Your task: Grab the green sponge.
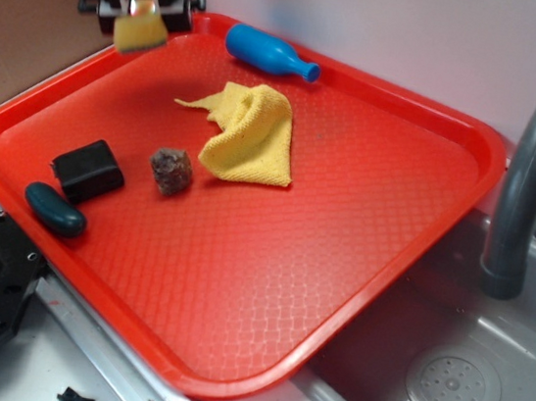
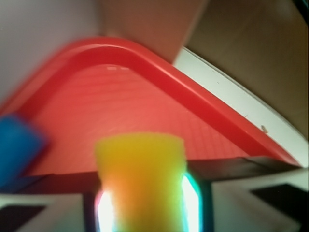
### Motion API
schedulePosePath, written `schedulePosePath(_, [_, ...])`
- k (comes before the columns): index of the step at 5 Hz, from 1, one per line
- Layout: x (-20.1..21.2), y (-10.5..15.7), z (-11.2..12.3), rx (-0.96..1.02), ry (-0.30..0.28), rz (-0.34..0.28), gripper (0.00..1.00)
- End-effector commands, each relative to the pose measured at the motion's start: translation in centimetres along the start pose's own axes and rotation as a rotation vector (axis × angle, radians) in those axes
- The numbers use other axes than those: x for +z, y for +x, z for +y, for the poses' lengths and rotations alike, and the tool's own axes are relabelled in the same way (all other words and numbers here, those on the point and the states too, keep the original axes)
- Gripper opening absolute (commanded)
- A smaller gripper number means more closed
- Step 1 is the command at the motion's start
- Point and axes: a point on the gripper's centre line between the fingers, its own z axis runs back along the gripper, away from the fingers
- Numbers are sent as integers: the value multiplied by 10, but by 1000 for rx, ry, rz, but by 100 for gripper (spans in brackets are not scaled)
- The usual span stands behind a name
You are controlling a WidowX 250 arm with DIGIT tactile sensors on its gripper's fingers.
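The green sponge (image 1: pixel 140 31) shows as a small yellow foam block hanging above the far left corner of the red tray (image 1: pixel 269 270). My gripper (image 1: pixel 140 8) is shut on it from above, lifted clear of the tray floor. In the wrist view the sponge (image 2: pixel 141 179) fills the lower middle, blurred, squeezed between the fingers (image 2: pixel 107 210), and its dark green face does not show. The tray's far corner (image 2: pixel 120 48) curves behind it.
On the tray lie a crumpled yellow cloth (image 1: pixel 249 135), a blue bottle (image 1: pixel 266 52) at the far edge, a black block (image 1: pixel 88 170), a dark teal oval piece (image 1: pixel 54 209) and a small brown lump (image 1: pixel 170 170). A grey faucet (image 1: pixel 534 166) and sink (image 1: pixel 451 383) stand to the right.
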Motion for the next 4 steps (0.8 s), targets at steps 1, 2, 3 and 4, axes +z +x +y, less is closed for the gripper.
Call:
schedulePosePath(1, [85,-33,-17,-328,-150,26,0])
schedulePosePath(2, [122,-69,-10,-440,-251,45,0])
schedulePosePath(3, [127,-89,1,-497,-275,31,0])
schedulePosePath(4, [121,-93,3,-596,-277,53,0])
